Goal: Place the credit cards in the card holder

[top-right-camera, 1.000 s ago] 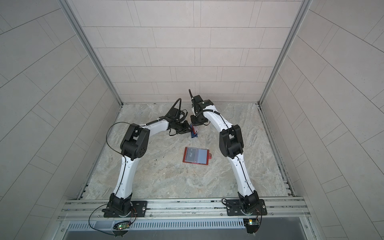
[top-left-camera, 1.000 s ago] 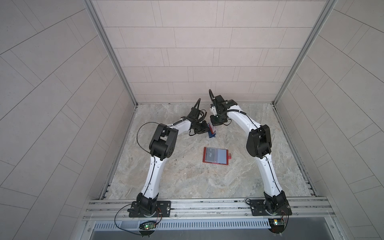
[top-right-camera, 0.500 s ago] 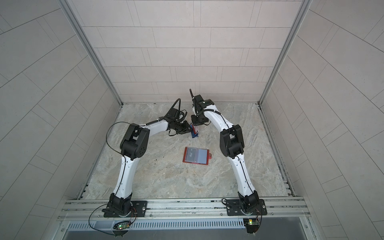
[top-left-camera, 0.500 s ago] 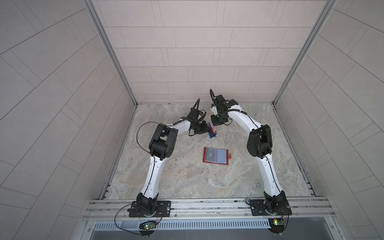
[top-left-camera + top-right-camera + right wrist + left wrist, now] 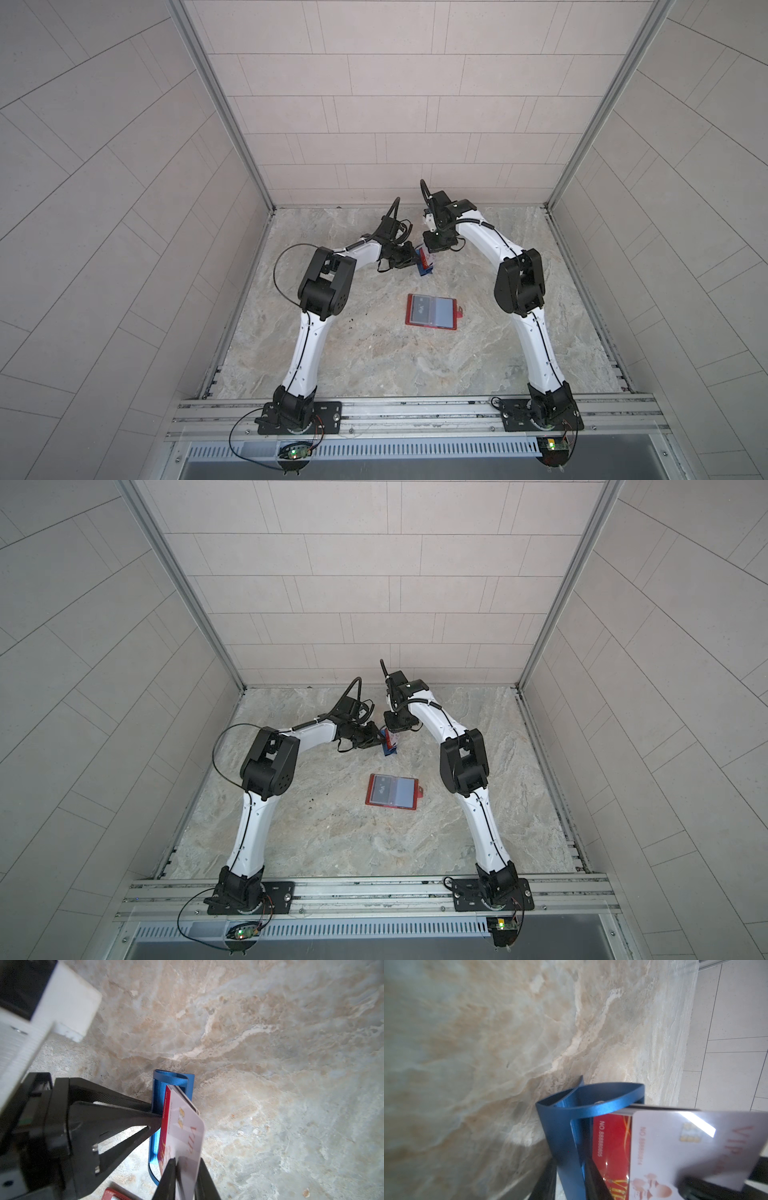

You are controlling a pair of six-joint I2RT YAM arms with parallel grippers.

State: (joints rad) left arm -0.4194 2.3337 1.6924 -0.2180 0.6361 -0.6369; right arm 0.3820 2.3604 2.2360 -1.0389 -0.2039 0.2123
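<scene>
Left gripper [image 5: 154,1121]: clamped on a wall of the blue stand [image 5: 562,1130], one finger on either side of it.
Right gripper [image 5: 186,1162]: jaws a little apart, astride the outer end of the pale card [image 5: 675,1157]; pinching or merely flanking it, hard to tell.
Blue stand: upright on the marble table [image 5: 374,353], toward the back, between the two grippers.
Cards in stand: red card [image 5: 610,1142] seated inside; pale card, red "VIP" lettering, sticking farther out and tilted.
Card holder [image 5: 431,327]: open and flat mid-table, well apart from the stand, snap tab toward the right arm.
Cards in holder: black card [image 5: 420,309] in the sleeve on the left arm's side, pale blue card [image 5: 444,312] in the sleeve beside it.
</scene>
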